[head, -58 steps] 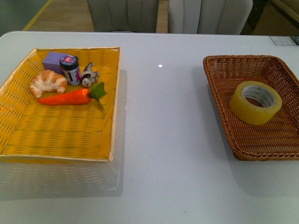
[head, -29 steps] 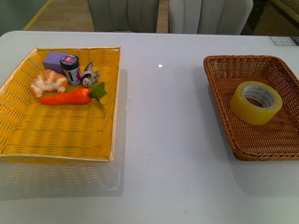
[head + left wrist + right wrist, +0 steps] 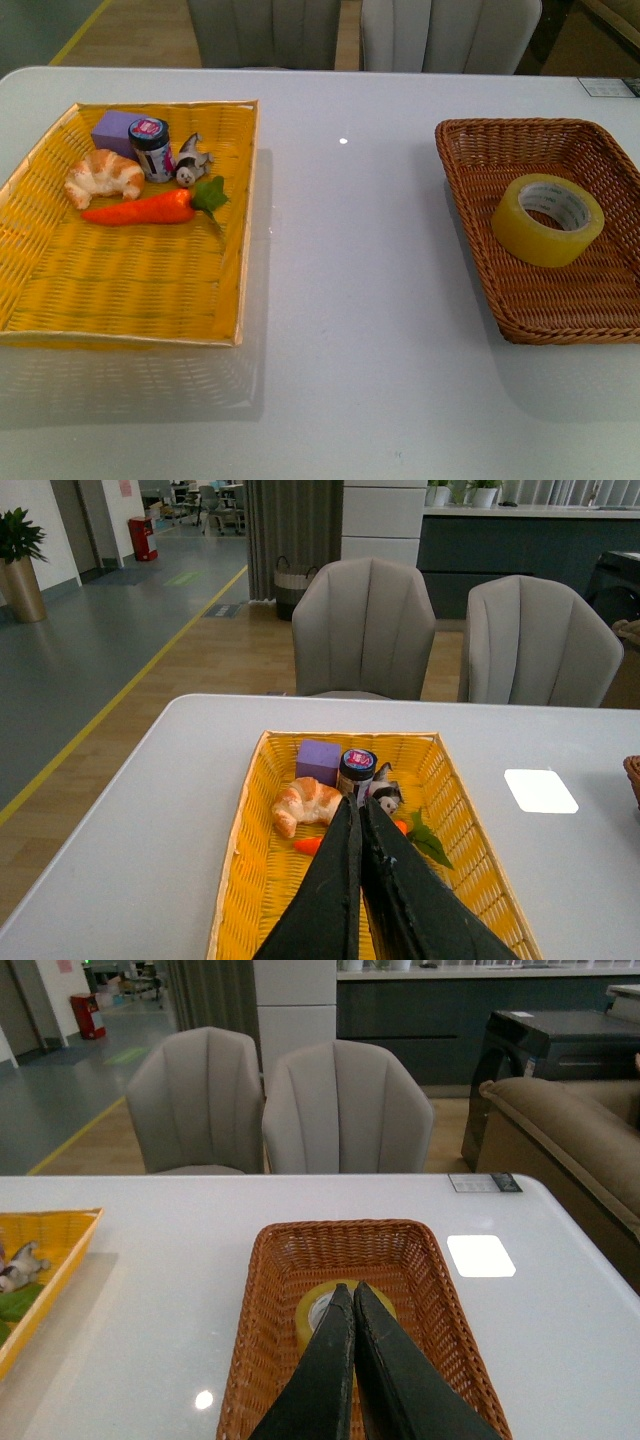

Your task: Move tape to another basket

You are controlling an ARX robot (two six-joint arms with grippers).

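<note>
Beyond the right claw (image 3: 352, 1286), tape (image 3: 306, 1322).

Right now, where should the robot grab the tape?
Probably from above: the tape lies nearly flat in the brown basket, hole facing up. One gripper finger could go into the hole, one outside, pinching the ring's wall. The sloped basket sides make a sideways approach harder.

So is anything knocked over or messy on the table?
Nothing stands out. The yellowish roll of packing tape lies flat in the brown wicker basket; the orange toy carrot and croissant sit tidily in the yellow woven tray.
</note>
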